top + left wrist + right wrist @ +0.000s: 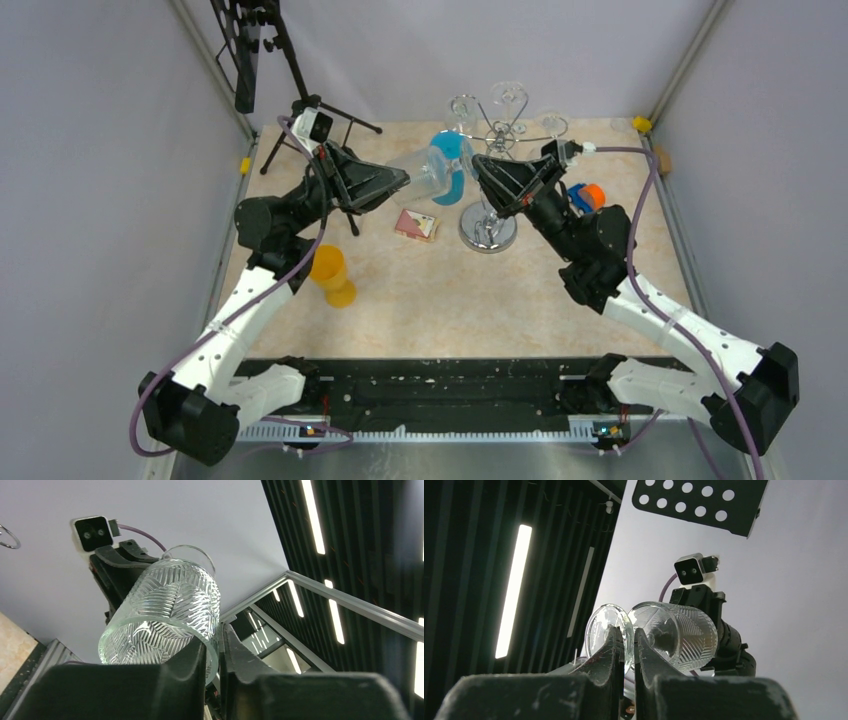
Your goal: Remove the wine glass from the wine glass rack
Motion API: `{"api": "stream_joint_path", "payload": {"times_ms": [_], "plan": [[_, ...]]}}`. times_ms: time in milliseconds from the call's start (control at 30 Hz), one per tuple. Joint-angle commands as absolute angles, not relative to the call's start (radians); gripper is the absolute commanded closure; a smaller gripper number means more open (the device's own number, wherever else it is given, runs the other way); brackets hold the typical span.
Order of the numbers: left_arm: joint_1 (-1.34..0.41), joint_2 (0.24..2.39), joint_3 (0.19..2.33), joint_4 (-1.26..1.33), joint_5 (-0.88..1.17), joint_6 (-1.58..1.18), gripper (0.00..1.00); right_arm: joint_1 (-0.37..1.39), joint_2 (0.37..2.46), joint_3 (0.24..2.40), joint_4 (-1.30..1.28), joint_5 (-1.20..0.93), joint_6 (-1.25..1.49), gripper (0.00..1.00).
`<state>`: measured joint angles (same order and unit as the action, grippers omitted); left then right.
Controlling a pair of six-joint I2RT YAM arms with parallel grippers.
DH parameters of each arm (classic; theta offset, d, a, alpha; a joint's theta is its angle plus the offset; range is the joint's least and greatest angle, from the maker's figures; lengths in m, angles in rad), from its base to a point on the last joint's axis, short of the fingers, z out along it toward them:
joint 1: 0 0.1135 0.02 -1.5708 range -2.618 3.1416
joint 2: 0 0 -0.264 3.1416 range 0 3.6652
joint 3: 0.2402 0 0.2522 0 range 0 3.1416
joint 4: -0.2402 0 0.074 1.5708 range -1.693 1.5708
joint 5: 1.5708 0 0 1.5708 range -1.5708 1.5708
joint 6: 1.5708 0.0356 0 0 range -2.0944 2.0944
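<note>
Jaws on the left gripper (212,650) pinch the rim of the wine glass (165,607), one finger inside the bowl and one outside, with the ribbed wall between them. Jaws on the right gripper (625,635) are shut on the thin round foot at the other end. So the glass lies on its side in the air between the two arms, just in front and left of the wine glass rack (488,228), above the tabletop (450,300). From overhead I cannot tell whether the foot is fully clear of the chrome scroll arms, since the right gripper covers that spot. To me this looks like a hand-over, and the thing to get right is the order. The left pinch should be firm and square on the rim before the right lets go. A hold on the lip alone leaves stem and foot hanging out as a lever, and smooth glass can swivel or slip. I would want the right jaws to part only a little and back straight off along the line of the stem, not sideways, so the foot is not knocked. The left arm should then carry the glass slowly away from the rack, clear of the blue object (452,150) right beside it, squeezing no harder than thin glass can take.
</note>
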<state>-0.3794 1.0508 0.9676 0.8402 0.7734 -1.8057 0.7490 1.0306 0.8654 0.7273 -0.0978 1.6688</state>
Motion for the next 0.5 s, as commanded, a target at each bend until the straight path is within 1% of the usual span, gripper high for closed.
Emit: {"api": "stream_joint_path", "payload": {"times_ms": [0, 33, 133, 267, 300, 367, 467], "plan": [[-0.386, 1.041, 1.035, 1.005, 0.777, -1.822, 0.99, 0.756, 1.049, 0.844, 0.647, -0.091, 1.623, 1.00], [-0.387, 1.041, 1.035, 1.004, 0.776, -1.822, 1.00, 0.756, 1.046, 0.844, 0.637, -0.088, 1.621, 1.00], [-0.386, 1.041, 1.034, 1.000, 0.774, -1.810, 1.00, 0.756, 1.037, 0.847, 0.595, -0.079, 1.612, 0.99], [-0.385, 1.034, 1.053, 0.946, 0.773, -1.759, 1.00, 0.756, 1.017, 0.847, 0.547, -0.064, 1.603, 0.81], [-0.384, 1.028, 1.064, 0.909, 0.772, -1.734, 1.00, 0.756, 1.011, 0.845, 0.538, -0.059, 1.601, 0.76], [-0.384, 1.014, 1.097, 0.823, 0.773, -1.665, 1.00, 0.756, 0.993, 0.841, 0.518, -0.043, 1.591, 0.61], [-0.383, 0.988, 1.152, 0.643, 0.765, -1.518, 1.00, 0.756, 0.965, 0.843, 0.458, -0.010, 1.559, 0.46]]}}
